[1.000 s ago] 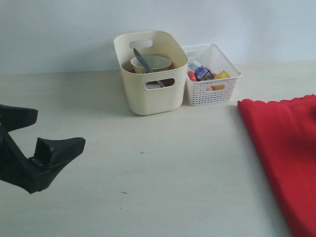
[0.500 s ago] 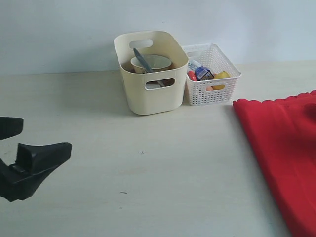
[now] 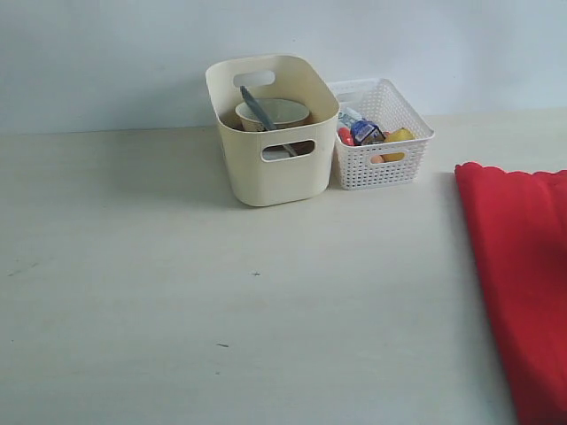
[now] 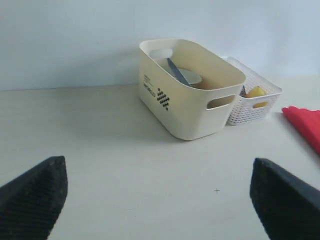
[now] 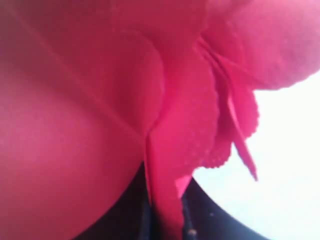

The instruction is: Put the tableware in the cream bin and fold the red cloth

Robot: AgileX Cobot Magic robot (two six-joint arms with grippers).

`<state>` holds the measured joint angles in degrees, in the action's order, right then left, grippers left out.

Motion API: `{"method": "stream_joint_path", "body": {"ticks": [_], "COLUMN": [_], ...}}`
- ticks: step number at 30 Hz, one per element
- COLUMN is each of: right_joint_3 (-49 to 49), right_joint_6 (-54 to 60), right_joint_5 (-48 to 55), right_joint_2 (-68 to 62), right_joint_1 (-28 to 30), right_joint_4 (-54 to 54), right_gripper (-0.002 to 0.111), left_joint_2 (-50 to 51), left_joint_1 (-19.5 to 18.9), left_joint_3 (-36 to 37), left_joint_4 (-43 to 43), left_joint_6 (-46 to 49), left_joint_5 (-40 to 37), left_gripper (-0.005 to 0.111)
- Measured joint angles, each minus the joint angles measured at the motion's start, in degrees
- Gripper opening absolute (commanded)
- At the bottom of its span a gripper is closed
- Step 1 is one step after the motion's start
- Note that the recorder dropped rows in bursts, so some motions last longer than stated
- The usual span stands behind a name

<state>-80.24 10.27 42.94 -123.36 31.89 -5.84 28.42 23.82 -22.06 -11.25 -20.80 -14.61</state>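
Exterior view: a pale worktop (image 3: 177, 310) in front of a plain light wall, with two containers side by side at the back and red fabric at the right edge.
Left pincer (image 4: 159, 200): shown in the left wrist view. Its two dark textured fingertips (image 4: 32, 200) stand wide apart with nothing between them, over bare worktop in front of the bin.
Cream bin (image 3: 275, 173): upright at the back, about the middle of the worktop, with oval cut-out handles. The left wrist view shows a small dark print on one long side.
Bowl (image 3: 283, 113): inside the cream bin, pale, rim up.
Utensil (image 3: 255, 104): a grey-blue handle leaning across the bowl, slanting up toward the bin's back rim. Which piece it is cannot be told.
White basket (image 3: 381, 168): lower, latticed, just beside the bin's right side. It holds a yellow piece (image 3: 399, 135), a small blue-topped carton (image 3: 365, 131) and something red.
Red cloth (image 3: 523, 283): on the worktop at the far right, scalloped top edge, running off the right and bottom edges, well apart from the bin.
Right pincer (image 5: 167, 220): in the right wrist view, closed on a fold of the red cloth. The fabric fills nearly the whole view.
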Motion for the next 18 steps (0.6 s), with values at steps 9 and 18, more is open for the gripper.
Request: {"method": "stream_joint_path", "body": {"ticks": [9,18], "right_joint_3": [-7.6,-18.3], "right_joint_6": [0.6,5.9], "right_joint_5": [3.8,7.0], "right_joint_2": [-4.1,-10.7], "right_joint_1": [0.2,0.6], "right_joint_4": [-1.7,-14.7], "right_gripper": [0.000,0.000], "left_joint_2": [-9.6,-16.6], "left_joint_1": [-8.6,-11.2], "left_joint_3": [8.3,10.3], "left_joint_4": [0.8,3.1], "left_joint_6": [0.0,0.0], "left_joint_5": [-0.5,-6.8], "left_gripper": [0.094,0.094]}}
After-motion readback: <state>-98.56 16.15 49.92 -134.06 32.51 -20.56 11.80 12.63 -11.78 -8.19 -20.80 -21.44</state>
